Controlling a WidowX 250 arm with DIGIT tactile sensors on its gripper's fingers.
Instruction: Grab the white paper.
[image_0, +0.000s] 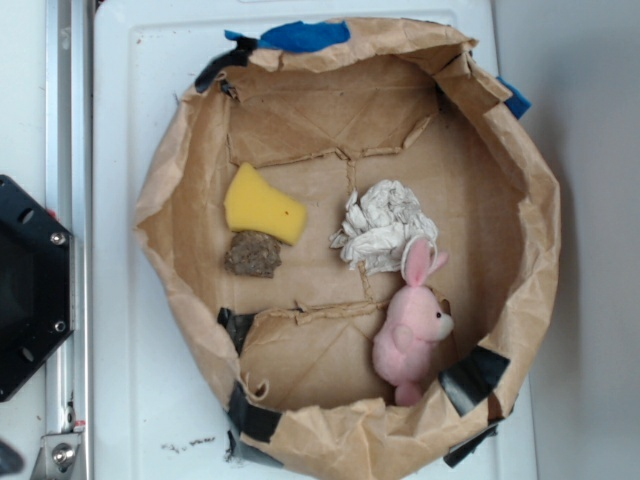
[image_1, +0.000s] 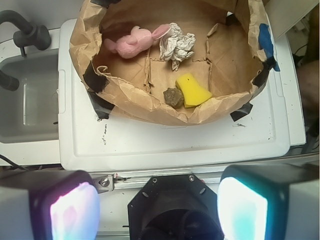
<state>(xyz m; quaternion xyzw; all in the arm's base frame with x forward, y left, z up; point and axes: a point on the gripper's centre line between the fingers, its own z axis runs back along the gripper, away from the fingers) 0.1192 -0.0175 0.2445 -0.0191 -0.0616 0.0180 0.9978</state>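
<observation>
I see the white paper (image_0: 384, 226) lying inside the brown paper bag (image_0: 520, 190) on the counter (image_1: 165, 145), touching the pink rabbit's (image_0: 412, 335) ear, with the yellow sponge (image_0: 262, 205) and a brown lump (image_0: 252, 254) well apart. My gripper (image_1: 159, 210) hangs back over the counter's edge, jaws spread wide, holding nothing.

No words, numbers, labels or signs can be read in either view. The brown paper bag (image_0: 500, 330) is plain with no print on it, and the black and blue tape on its rim has no writing.
</observation>
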